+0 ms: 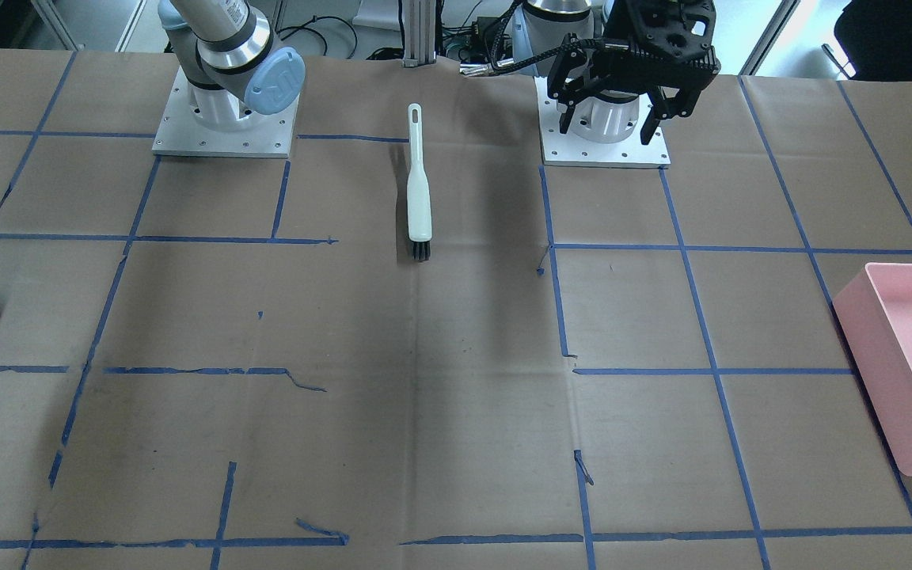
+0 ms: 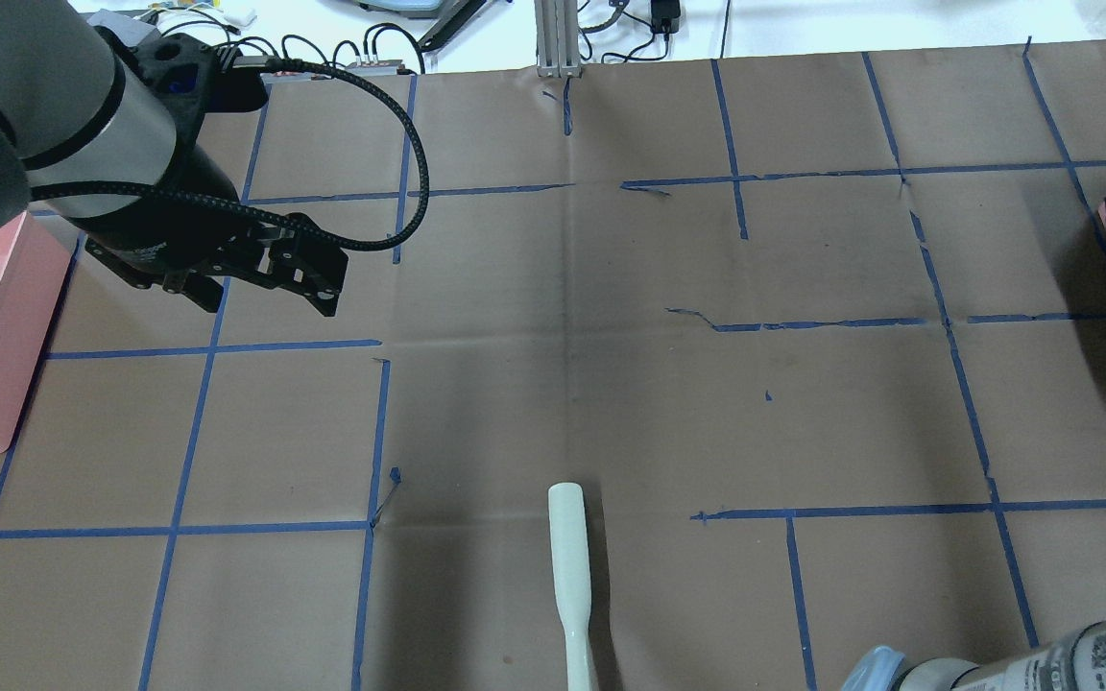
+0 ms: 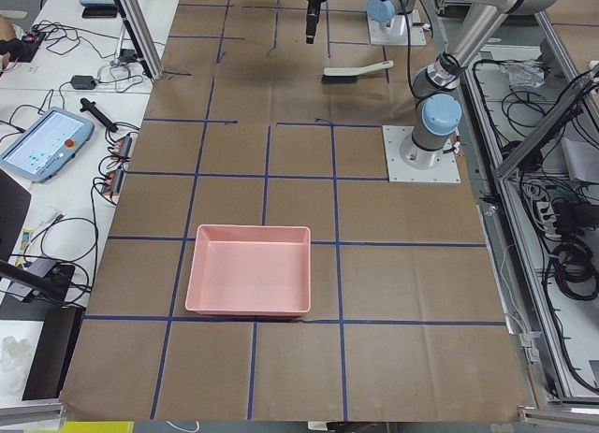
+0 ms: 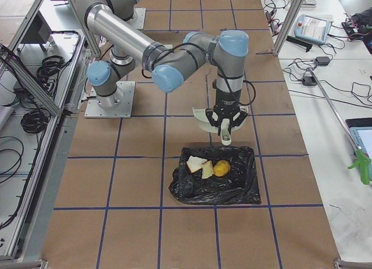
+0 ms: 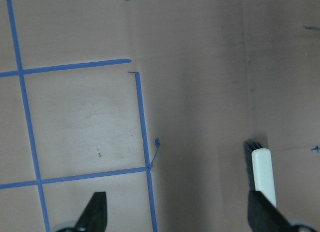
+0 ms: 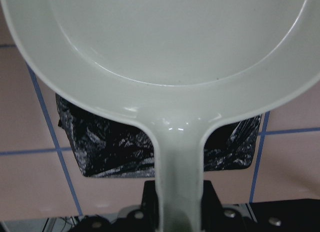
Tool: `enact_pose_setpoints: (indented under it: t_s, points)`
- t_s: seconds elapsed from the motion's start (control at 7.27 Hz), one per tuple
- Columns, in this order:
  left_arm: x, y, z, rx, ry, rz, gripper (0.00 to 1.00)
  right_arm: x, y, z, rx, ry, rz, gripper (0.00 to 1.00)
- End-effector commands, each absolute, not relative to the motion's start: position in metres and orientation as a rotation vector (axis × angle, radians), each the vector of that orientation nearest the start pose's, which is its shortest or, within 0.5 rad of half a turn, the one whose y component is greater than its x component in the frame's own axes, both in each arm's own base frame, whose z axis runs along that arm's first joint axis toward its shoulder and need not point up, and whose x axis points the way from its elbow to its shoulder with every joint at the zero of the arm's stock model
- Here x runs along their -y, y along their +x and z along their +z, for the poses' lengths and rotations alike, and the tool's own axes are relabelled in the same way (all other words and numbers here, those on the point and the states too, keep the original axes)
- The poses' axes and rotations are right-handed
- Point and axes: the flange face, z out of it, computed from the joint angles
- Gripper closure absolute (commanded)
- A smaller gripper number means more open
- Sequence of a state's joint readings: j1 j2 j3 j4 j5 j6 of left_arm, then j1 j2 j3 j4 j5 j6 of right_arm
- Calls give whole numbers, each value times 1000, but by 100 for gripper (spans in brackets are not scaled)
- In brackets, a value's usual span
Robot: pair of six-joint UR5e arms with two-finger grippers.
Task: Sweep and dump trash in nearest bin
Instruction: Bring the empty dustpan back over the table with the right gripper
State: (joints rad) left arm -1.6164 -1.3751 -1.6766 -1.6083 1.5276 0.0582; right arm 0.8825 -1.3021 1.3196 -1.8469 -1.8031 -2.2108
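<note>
Dustpan (image 6: 165, 51), handle clamped in right gripper (image 4: 226, 122), at edge of black-lined bin (image 4: 241, 190) containing potato (image 4: 221, 168) and two bread pieces (image 4: 195, 163); left gripper (image 1: 608, 119) spread wide, empty, above table (image 1: 424, 396) near white brush (image 1: 419, 194).

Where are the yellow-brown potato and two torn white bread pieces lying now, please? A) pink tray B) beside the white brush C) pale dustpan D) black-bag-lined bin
D: the yellow-brown potato and torn white bread pieces lie inside the black-bag-lined bin in the exterior right view.
</note>
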Motion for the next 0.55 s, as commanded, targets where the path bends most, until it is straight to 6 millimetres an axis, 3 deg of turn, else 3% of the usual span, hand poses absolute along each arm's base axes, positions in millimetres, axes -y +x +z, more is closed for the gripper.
enact_pose_setpoints:
  t_s: [0.0, 0.28, 0.41]
  points:
    - [405, -156, 522, -3178, 170, -91, 0, 565, -249, 502, -2549, -2163, 178, 100]
    - [408, -149, 517, -3101, 165, -71, 0, 574, -178, 512, -2689, -1938, 82, 100]
    - [411, -149, 515, -3104, 163, -62, 0, 582, -141, 505, -2752, -1785, 44, 100]
